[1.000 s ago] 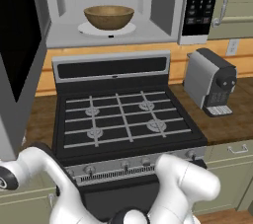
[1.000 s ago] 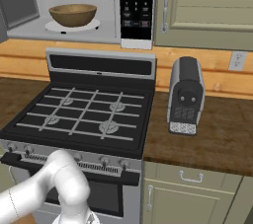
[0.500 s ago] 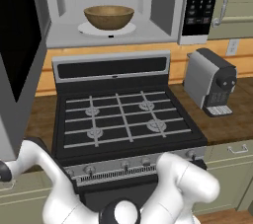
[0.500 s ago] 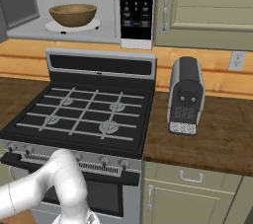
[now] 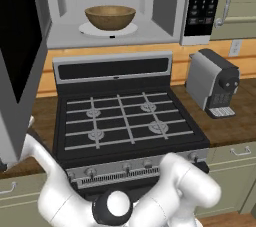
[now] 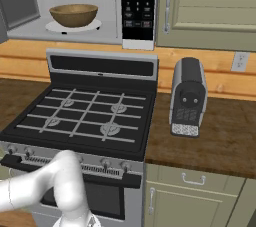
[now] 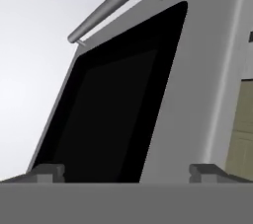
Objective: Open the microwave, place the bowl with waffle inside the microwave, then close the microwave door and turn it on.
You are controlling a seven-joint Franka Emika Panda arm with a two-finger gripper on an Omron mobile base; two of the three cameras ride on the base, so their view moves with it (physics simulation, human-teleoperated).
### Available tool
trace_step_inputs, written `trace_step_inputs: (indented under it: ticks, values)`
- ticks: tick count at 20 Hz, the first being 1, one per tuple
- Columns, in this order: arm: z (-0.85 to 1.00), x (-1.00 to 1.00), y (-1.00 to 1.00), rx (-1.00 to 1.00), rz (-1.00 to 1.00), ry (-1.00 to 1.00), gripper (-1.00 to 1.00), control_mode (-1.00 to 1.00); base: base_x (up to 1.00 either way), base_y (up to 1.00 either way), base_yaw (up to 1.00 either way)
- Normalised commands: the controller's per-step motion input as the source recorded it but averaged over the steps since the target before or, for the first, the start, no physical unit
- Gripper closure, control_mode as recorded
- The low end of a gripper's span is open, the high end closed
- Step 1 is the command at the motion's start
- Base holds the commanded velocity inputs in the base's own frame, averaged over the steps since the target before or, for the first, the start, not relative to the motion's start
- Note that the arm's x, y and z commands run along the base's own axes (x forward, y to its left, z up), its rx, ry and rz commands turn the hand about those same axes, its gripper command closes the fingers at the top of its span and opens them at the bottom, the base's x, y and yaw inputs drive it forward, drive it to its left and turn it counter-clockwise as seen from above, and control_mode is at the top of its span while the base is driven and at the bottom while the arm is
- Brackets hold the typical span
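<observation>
The bowl (image 5: 110, 17) sits on the white turntable (image 5: 107, 30) inside the microwave (image 5: 170, 6), upper middle of the left base view – already placed, so what remains, by my reading, is shutting up and starting it. The waffle I can't make out; the bowl's rim hides whatever lies in it. The door (image 5: 20, 66) hangs swung wide at the left edge of that view, black glass facing the cavity, which is why the end effector (image 7: 126, 171) has gone round to its outer face. In the hand view the dark window takes the centre and the handle (image 7: 113, 6) runs slantwise across the upper middle, so the hand is rolled and aimed at the door from close by. Its fingertips (image 7: 47, 171) stand far apart at the bottom, holding nothing. The arm (image 5: 185, 196) folds low at the bottom of the left base view – elbow down before the stove (image 5: 125, 121), reaching left. The button panel (image 6: 137, 3) waits untouched, upper middle of the right base view.
</observation>
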Motion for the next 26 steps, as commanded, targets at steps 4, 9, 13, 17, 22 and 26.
trace_step_inputs:
  ticks: [4, 9, 13, 17, 22, 26]
  values:
    - [0.29, 0.00, -0.16, 0.24, 0.00, -0.10, -1.00, -1.00, 0.00, 0.00, 0.00]
    - [0.22, 0.00, -0.23, 0.23, 0.00, -0.08, -1.00, -1.00, 0.00, 0.00, 0.00]
    - [0.17, -0.02, -0.44, 0.24, 0.00, -0.08, -1.00, -1.00, 0.00, 0.00, 0.00]
    - [0.07, -0.02, -0.53, 0.21, 0.02, -0.09, -1.00, -1.00, 0.00, 0.00, 0.00]
    - [0.01, 0.00, -0.54, 0.18, 0.07, -0.10, -1.00, -1.00, 0.00, 0.00, 0.00]
    - [0.04, 0.00, -0.54, 0.17, 0.09, -0.08, -1.00, -1.00, 0.00, 0.00, 0.00]
